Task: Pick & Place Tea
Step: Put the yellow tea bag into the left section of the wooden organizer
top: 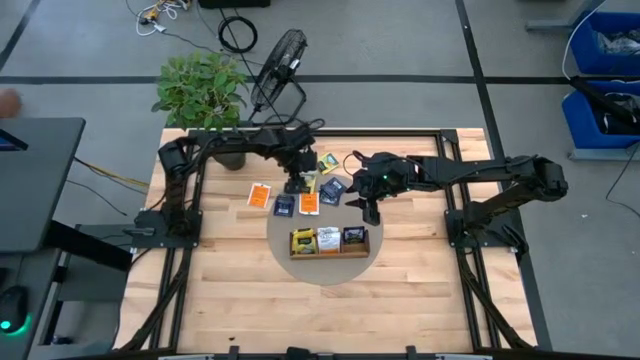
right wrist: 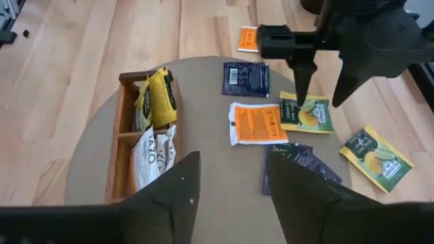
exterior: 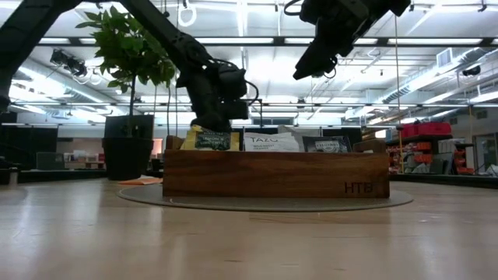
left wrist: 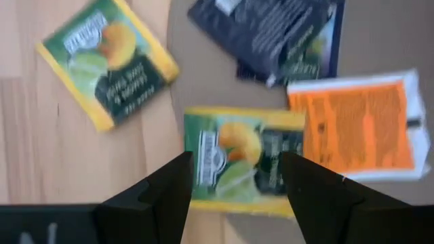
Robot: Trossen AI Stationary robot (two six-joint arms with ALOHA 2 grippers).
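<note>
Left hand poised low over a green-and-yellow tea packet, fingers apart and straddling it, nothing yet gripped; same packet seen from the right wrist view, lying flat on the round grey mat just beside an orange packet. Right hand raised above the mat near the tray, fingers apart and empty. Loose tea spread on the mat and desk behind the tray: dark blue packets, another dark pair, a second green-and-yellow packet and a further orange one off the mat. Packets judged very light, thin and flexible, with slick wrappers; likely to slide or buckle under a pinch, so best taken across two opposite edges near the middle, fingertips pressed down to the mat. Wooden tray with three compartments: yellow packets standing on edge in one end, a white packet in the middle, a dark packet at the other end; room left in each by the look of it
</note>
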